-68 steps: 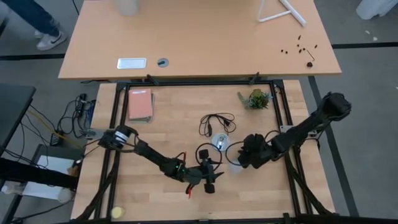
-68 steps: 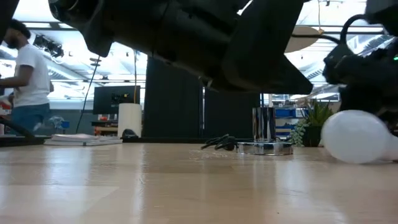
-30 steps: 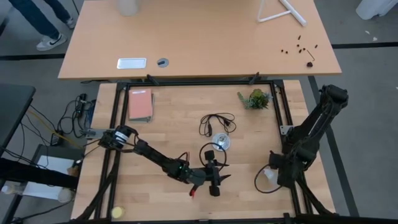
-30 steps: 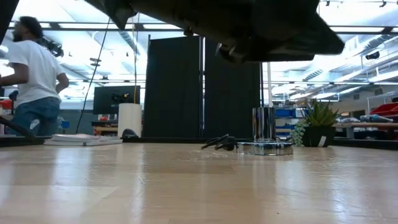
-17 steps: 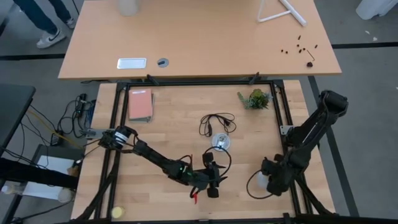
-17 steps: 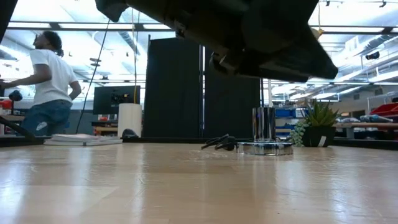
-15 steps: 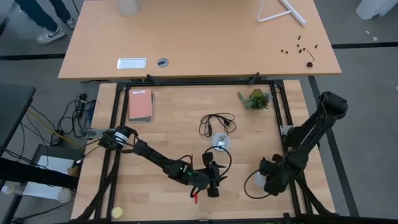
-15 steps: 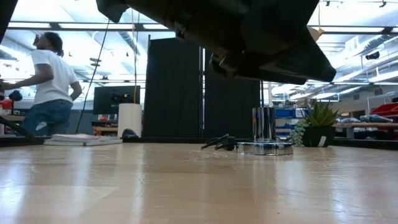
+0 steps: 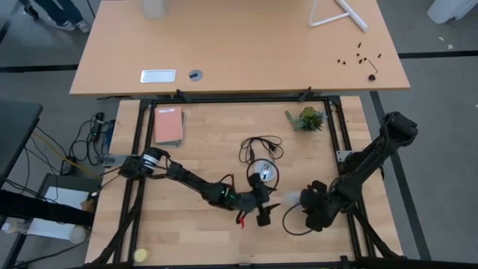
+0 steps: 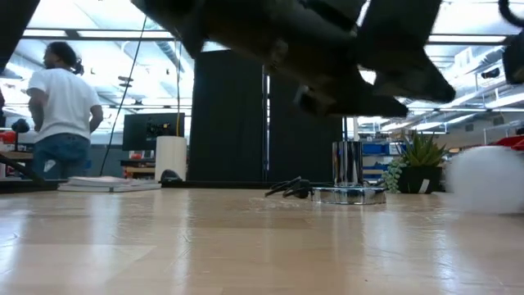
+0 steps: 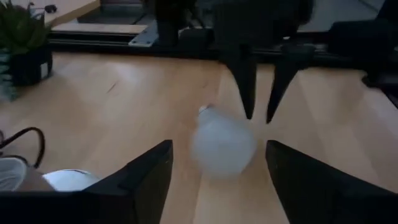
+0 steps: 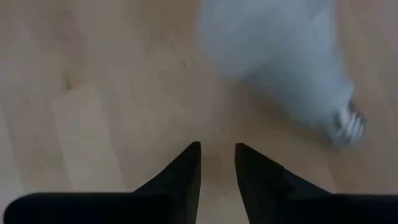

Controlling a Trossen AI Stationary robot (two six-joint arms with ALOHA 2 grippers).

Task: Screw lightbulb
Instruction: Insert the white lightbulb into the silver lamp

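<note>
The white lightbulb (image 9: 291, 198) lies on its side on the wooden table between my two grippers. It is blurred in the left wrist view (image 11: 224, 148) and in the right wrist view (image 12: 280, 56), where its greyish screw end (image 12: 345, 124) shows. My left gripper (image 9: 267, 211) is partly open and faces the bulb from the table's left. My right gripper (image 12: 217, 149) stands just to the bulb's right, its fingers a narrow gap apart and clear of the bulb. The silvery socket disc (image 9: 263, 172) sits flat a little farther back.
The socket's thin black cord (image 9: 260, 146) coils behind the disc. A potted plant (image 9: 306, 118) and a pink book (image 9: 168, 125) lie near the far edge. A yellow ball (image 9: 140, 255) is at the near left corner. A person (image 10: 57, 106) stands in the room beyond.
My right gripper has gone from the table's near right toward the left. The bulb has travelled along the table ahead of it and now shows at the right of the low view. My left gripper has shifted a little to the right, toward the bulb.
</note>
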